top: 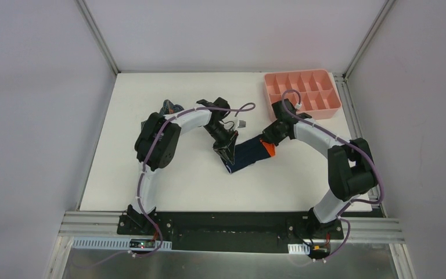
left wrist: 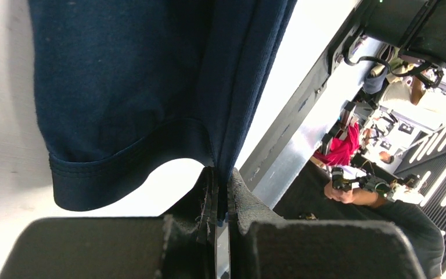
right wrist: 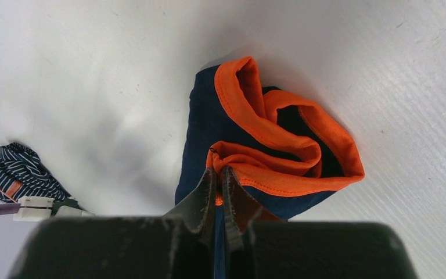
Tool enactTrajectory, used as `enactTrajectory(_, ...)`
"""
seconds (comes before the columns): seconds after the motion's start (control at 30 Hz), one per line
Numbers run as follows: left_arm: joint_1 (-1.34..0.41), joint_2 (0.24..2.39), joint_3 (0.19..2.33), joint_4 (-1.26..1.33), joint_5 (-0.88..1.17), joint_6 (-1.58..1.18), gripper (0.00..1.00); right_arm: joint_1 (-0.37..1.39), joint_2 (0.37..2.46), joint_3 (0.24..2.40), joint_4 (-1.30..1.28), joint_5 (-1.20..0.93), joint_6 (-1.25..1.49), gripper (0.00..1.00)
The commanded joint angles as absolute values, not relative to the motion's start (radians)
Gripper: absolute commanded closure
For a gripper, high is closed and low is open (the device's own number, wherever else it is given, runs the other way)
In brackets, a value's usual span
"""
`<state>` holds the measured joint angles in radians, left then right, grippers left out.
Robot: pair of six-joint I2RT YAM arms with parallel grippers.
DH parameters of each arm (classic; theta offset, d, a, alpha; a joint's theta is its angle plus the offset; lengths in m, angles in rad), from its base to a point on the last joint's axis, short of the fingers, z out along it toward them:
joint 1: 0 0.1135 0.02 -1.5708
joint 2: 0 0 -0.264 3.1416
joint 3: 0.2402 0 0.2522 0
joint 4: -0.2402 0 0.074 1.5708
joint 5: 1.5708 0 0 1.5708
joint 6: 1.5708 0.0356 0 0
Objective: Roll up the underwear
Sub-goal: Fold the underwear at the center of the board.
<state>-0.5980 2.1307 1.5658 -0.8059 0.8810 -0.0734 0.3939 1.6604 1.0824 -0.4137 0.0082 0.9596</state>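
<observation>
- The navy brief (top: pixel 248 154) lies about the middle of the tabletop (top: pixel 174 186), slightly toward the right edge. It forms a slanting band from its far-right end to its near-left end.
- My left hand (left wrist: pixel 222 180) has the near-left end. The fingers are pressed together with a thin fold of navy cloth pinched between them.
- My right hand (right wrist: pixel 217 174) has the far-right end. Its fingers are closed tight on the orange trim, where that band doubles over itself.
- So the brief runs between my two hands, one at each end.
- No writing on the cloth shows from either wrist or from above.
- From my left wrist the fabric is plain dark navy and soft. A stitched hem curves along a leg opening and throws a shadow on the white surface beside it.
- From my right wrist the orange band is curled into loose loops, one inside another, with the navy body under and around them.
- The striped brief (right wrist: pixel 17 171) sits bunched up, well apart from the navy one. It is dark blue with thin pale lines and lies toward the far-left corner, partly hidden behind my left arm in the top view.
- A pink tray (top: pixel 328 107) with compartments stands in the far-right corner, beyond my right arm.
</observation>
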Motion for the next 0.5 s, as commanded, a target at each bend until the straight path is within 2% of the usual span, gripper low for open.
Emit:
enactTrajectory(0.0,-0.573,2.165,1.634,-0.882,0.907,-0.034,0.99,0.373,1.665,1.103,-0.393,0.059,0.95,1.0)
enactTrajectory(0.27,-0.532,2.265,1.73,-0.888,0.913,-0.046,0.96,0.366,1.714,1.139,-0.389,0.069,0.946,1.0)
enactTrajectory(0.37,-0.528,2.28,1.78,-0.89,0.888,-0.067,0.86,0.359,1.727,1.152,-0.389,0.069,0.951,1.0)
enactTrajectory(0.47,-0.528,2.251,1.804,-0.892,0.875,-0.073,0.69,0.35,1.727,1.17,-0.39,0.064,0.958,1.0)
